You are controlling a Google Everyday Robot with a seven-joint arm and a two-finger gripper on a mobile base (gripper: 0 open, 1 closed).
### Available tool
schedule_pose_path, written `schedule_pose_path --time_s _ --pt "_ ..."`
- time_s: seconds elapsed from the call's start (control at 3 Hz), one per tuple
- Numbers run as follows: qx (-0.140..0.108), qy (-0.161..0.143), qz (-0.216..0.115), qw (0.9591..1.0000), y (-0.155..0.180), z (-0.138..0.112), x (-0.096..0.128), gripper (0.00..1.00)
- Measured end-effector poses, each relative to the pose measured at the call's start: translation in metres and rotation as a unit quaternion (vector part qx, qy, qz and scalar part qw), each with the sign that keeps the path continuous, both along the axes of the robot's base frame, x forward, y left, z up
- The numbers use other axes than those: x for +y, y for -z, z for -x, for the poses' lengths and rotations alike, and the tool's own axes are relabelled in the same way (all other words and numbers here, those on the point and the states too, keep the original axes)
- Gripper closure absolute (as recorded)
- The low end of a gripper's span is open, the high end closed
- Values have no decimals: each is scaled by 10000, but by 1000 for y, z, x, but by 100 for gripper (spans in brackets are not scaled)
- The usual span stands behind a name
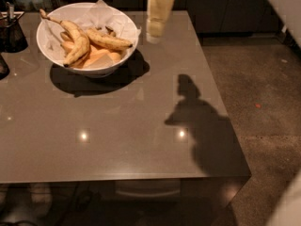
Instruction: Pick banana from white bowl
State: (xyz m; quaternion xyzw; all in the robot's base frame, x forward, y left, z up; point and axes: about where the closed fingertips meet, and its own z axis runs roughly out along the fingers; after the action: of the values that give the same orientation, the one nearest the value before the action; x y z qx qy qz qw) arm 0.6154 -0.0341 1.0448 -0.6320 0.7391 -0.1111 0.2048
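Observation:
The white bowl stands at the far left of the grey table. In it lies the banana, fairly straight and brown-speckled, its dark tip pointing right to the rim. A strongly curved banana with a long thin stem lies to its left. Pale orange-yellow pieces lie under both. My gripper hangs at the top of the view, above the table's far edge, just right of the bowl and apart from it. It holds nothing that I can see.
A small dark container stands at the table's left edge, left of the bowl. The arm's shadow falls on the table's right part. The table's right edge borders a speckled floor.

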Motion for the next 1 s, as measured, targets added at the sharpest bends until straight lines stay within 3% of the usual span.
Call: schedule_pose_path --time_s 0.33,0.67,1.0 --pt "-85 -108 197 9997 -10 -22 30 0" --pt "-232 -172 87 9995 -16 -27 40 0" --pt "-214 -241 -144 9994 -12 -36 47 0"
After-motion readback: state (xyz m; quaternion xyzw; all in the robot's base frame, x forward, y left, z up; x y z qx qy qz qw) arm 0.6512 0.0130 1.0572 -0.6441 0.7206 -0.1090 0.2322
